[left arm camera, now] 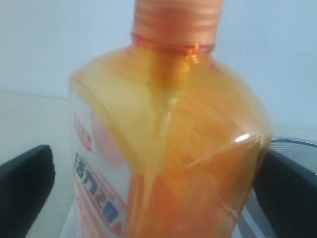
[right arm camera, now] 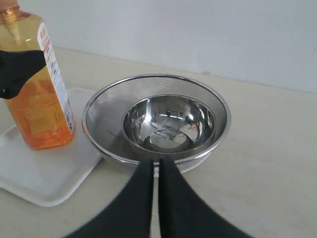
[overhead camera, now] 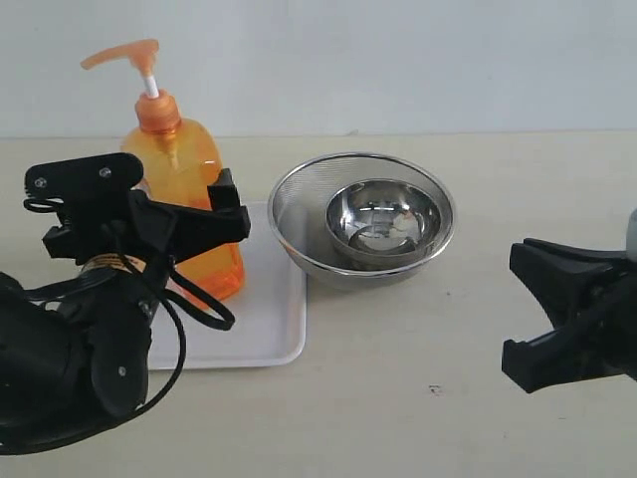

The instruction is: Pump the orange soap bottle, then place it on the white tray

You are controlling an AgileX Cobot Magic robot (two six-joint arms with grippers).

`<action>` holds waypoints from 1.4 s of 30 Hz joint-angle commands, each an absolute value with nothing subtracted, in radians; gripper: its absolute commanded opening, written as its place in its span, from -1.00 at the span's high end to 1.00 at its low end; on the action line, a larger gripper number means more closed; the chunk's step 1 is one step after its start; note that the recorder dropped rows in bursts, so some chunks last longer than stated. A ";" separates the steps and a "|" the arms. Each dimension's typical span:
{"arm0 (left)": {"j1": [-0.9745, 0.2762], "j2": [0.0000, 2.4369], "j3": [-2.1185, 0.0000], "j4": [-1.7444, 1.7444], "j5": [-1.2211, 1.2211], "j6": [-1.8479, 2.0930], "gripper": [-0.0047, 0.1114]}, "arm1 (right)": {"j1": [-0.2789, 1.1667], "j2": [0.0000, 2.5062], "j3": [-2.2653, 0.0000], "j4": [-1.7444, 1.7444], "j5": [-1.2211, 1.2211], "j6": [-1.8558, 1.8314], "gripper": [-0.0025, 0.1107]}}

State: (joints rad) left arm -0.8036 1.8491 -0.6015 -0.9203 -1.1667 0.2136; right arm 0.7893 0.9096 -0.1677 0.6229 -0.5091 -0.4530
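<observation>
The tall orange soap bottle [overhead camera: 184,174] could have toppled if the left end effector [left arm camera: 159,173] pulled away crookedly, since one finger [left arm camera: 290,188] sat touching or just beside its side. A shove could also have slid the white tray [overhead camera: 269,324]. The left end effector was spread wide and released, and the bottle stood upright on the tray between its fingers. The right end effector [right arm camera: 154,173] was clenched on nothing, hovering over the desk [overhead camera: 448,349], with nested steel bowls [right arm camera: 171,121] just ahead.

Bright, even light; soft close-up blur.
</observation>
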 commanded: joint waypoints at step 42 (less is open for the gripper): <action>-0.799 1.847 -0.619 -0.891 -1.155 0.353 0.84 | 0.787 0.904 -0.162 0.622 -0.514 -0.452 0.96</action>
State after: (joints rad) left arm -0.8013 1.8781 -0.6211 -0.8857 -1.1534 0.3208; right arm 0.7893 0.9096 -0.1677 0.6229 -0.5074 -0.4530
